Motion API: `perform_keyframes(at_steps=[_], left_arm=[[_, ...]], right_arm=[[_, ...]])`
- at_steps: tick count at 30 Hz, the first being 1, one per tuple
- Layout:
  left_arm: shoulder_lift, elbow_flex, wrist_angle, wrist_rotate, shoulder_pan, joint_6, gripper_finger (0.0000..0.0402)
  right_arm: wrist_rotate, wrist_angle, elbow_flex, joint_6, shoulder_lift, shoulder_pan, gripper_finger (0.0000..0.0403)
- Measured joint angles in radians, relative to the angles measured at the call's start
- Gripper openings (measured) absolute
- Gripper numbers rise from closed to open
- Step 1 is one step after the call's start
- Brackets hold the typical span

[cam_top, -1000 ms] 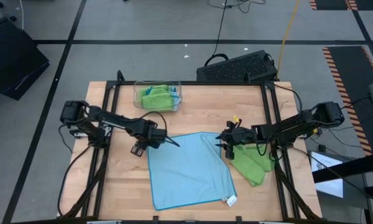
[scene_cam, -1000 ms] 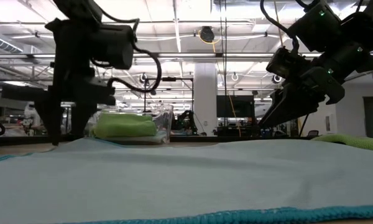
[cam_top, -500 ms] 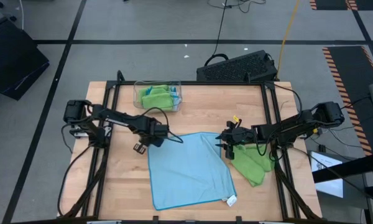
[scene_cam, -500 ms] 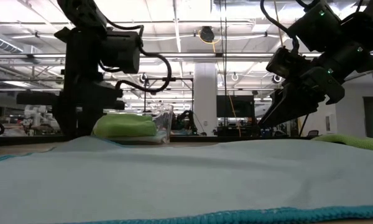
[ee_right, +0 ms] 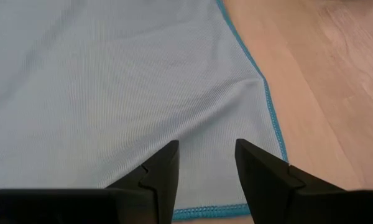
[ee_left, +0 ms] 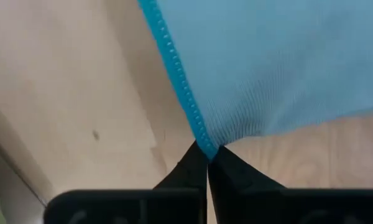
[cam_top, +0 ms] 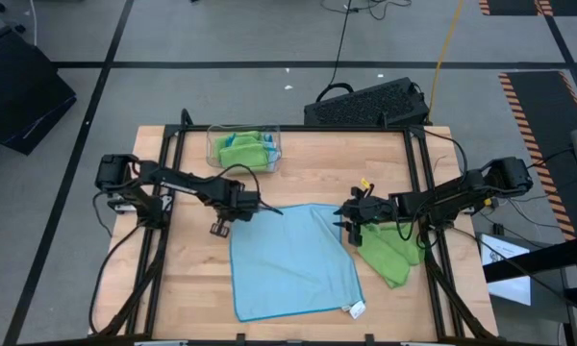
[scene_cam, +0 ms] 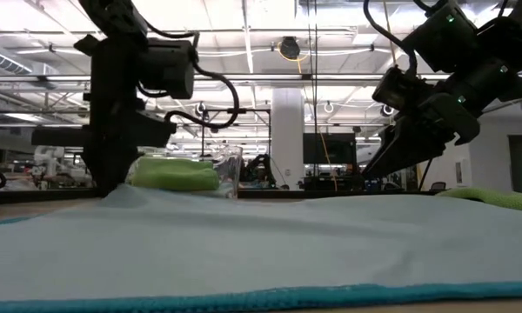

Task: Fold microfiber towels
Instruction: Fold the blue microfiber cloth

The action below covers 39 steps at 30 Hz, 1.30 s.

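Left gripper pinching a corner of the blue towel

Blue towel (cam_top: 293,259) lies spread mid-desk (cam_top: 183,288); left gripper (ee_left: 207,155) fingers closed on its far left corner; right gripper (ee_right: 205,158) over the far right corner, fingers parted, empty; green towel (cam_top: 389,252) at the desk's right edge.

One cam is hanging overhead, looking straight down at the whole table (cam_top: 183,288). Another is sitting at tabletop level, peering across into the room. Both wrist cams are hovering super close over the blue towel (cam_top: 293,259), which all four are catching.
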Motion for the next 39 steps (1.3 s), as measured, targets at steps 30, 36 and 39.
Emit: perform_keyframes(at_steps=[30,36,39], left_arm=[[-0.055,0.034,-0.113,-0.056,-0.105,-0.334,0.0005],[-0.055,0.034,-0.113,-0.054,-0.105,-0.333,0.0004],[-0.055,0.034,-0.113,-0.048,-0.106,-0.333,0.0004]], right_arm=[[-0.294,-0.085,0.018,0.245,0.013,-0.409,0.0232],[-0.316,-0.083,0.018,-0.035,0.051,-0.372,0.0223],[-0.314,-0.066,0.018,-0.117,0.079,-0.356,0.0214]])
